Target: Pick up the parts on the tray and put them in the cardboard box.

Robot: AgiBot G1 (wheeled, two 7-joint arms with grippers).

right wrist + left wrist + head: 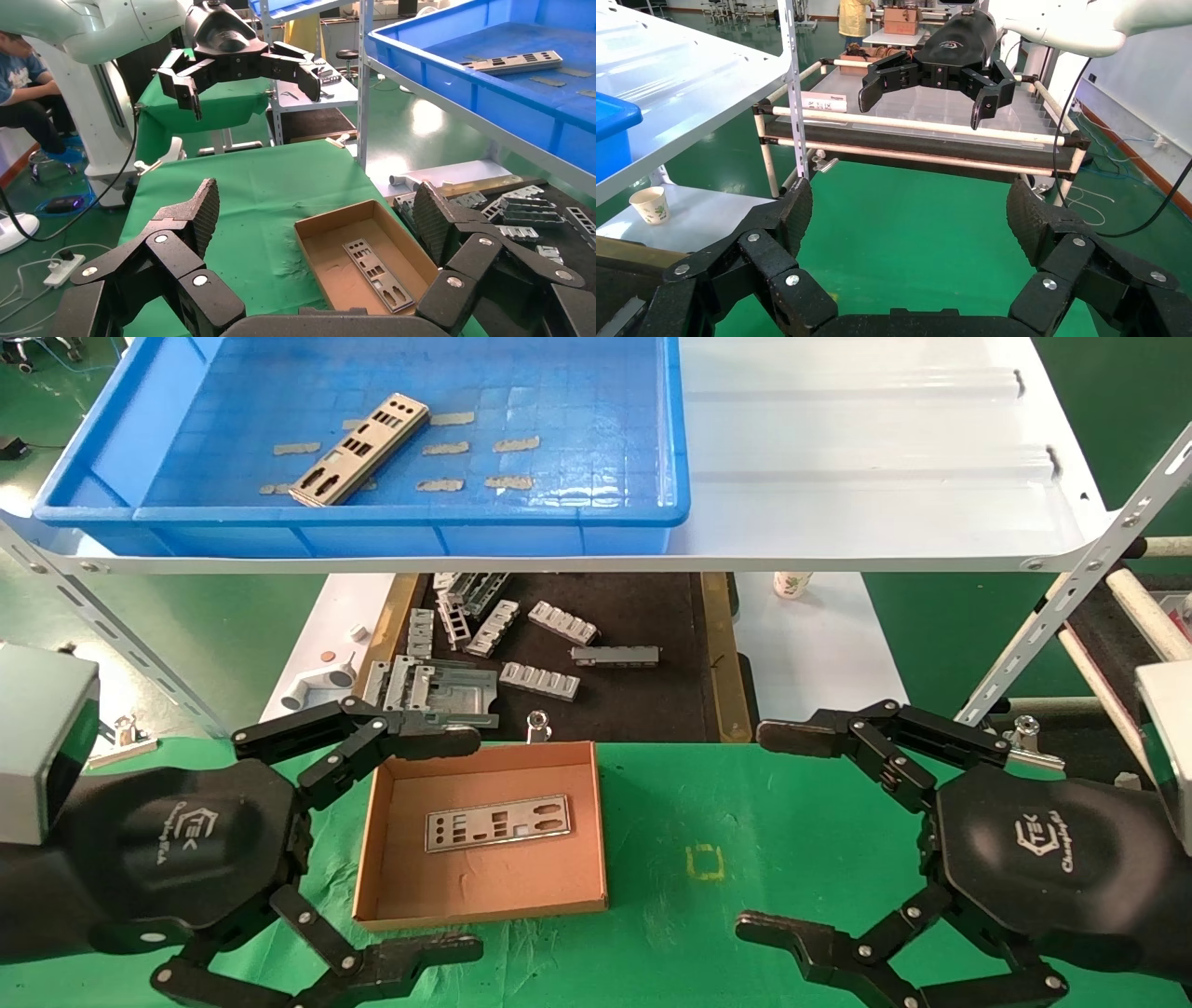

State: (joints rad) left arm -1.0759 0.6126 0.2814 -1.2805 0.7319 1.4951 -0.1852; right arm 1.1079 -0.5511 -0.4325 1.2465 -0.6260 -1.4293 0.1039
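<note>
1. Nearest to us, the left end effector (470,845) hangs over the green worktop (745,822) beside the left wall of the cardboard box (484,905), its fingers spread wide and holding nothing.
2. The right end effector (759,831) hangs at the same depth on the other side, well to the right of the box, its fingers likewise spread wide and empty.
3. Between them we see the cardboard box lying flat on the green cloth, with one silver part (496,823) resting flat on its floor.
4. Just beyond the box lies a black mat (643,700) with wood-coloured edges, carrying a scatter of grey slotted brackets (538,680).
5. A paper cup (792,584) stands on the white surface to the right of the mat.
6. Farthest away, on the raised white shelf (866,477), sits the blue tray (577,519); a second part (359,449) lies at a slant on its grid floor among tan tape patches (466,447).
</note>
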